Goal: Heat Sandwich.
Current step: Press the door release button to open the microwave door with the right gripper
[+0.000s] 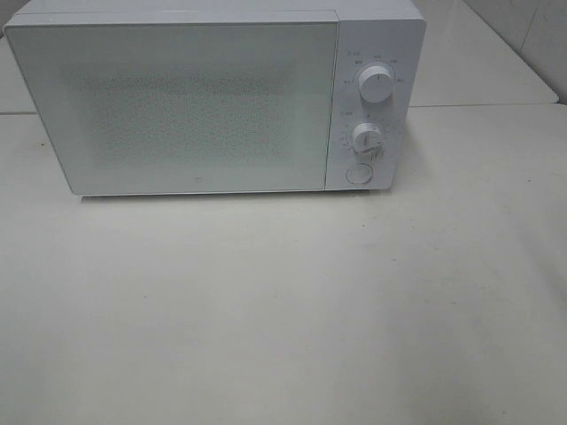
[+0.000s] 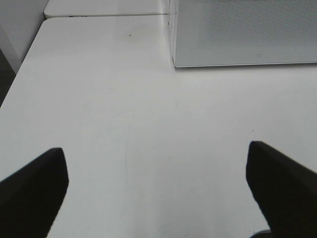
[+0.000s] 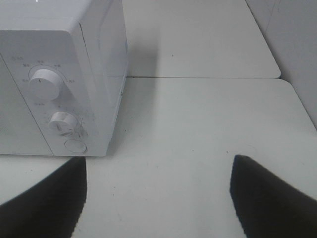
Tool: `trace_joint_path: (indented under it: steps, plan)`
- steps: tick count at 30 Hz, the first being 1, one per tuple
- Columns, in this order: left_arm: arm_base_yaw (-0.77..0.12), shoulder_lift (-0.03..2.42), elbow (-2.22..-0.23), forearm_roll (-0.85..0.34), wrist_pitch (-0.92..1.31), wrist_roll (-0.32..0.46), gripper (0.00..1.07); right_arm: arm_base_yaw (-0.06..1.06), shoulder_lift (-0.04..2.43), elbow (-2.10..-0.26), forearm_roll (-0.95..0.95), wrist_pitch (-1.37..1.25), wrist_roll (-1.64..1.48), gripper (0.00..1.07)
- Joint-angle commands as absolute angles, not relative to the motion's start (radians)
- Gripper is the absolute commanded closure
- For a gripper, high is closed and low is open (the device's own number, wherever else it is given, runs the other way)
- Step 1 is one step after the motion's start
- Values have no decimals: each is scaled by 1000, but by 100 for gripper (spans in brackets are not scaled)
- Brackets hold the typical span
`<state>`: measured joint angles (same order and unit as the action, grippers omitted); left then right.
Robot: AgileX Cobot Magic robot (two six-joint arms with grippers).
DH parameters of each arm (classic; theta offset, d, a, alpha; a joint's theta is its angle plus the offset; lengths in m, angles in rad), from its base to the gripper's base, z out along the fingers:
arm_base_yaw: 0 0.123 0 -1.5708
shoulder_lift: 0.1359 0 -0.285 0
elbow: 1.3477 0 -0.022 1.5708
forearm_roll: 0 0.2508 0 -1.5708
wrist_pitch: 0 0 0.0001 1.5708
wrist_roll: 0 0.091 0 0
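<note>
The sandwich is out of view in every frame. A white microwave [image 1: 213, 97] stands at the back of the table with its door [image 1: 177, 106] shut. Its panel carries an upper knob [image 1: 376, 87], a lower knob [image 1: 366, 137] and a round button [image 1: 359, 173]. Neither arm shows in the exterior high view. My left gripper [image 2: 156, 186] hangs open over bare table, short of the microwave's left front corner [image 2: 174, 63]. My right gripper [image 3: 158, 191] is open too, near the microwave's right side [image 3: 106, 74], with nothing between the fingers.
The white table [image 1: 283, 310] stretches in front of the microwave. A seam [image 3: 198, 77] joins it to a second table behind. The left table edge [image 2: 25, 64] drops off to a dark floor.
</note>
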<state>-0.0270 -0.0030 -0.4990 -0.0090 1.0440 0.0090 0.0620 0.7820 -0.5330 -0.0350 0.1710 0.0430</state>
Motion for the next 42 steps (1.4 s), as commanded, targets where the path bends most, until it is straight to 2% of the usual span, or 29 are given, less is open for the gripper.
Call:
trace_joint_path:
  steps: [1, 13, 20, 26, 30, 33, 42]
  plan:
    - [-23, -27, -495, -5, 1036, 10, 15, 57, 838, -541, -32, 65, 43, 31]
    - [-23, -27, -495, -5, 1036, 10, 15, 60, 1044, -540, -39, -202, 43, 31]
    - [-23, -27, -495, -5, 1036, 10, 15, 60, 1158, -460, -33, -471, 33, 31]
    - [-23, -27, -495, -5, 1036, 10, 15, 60, 1236, -400, 66, -631, -41, 31]
    - [-23, -27, -495, -5, 1036, 10, 15, 107, 1282, -371, 162, -710, -132, 31]
    - [-23, -27, -495, -5, 1036, 10, 15, 195, 1320, -353, 247, -767, -222, 31]
    - [-23, -27, -495, -5, 1036, 10, 15, 369, 1430, -349, 384, -892, -273, 31]
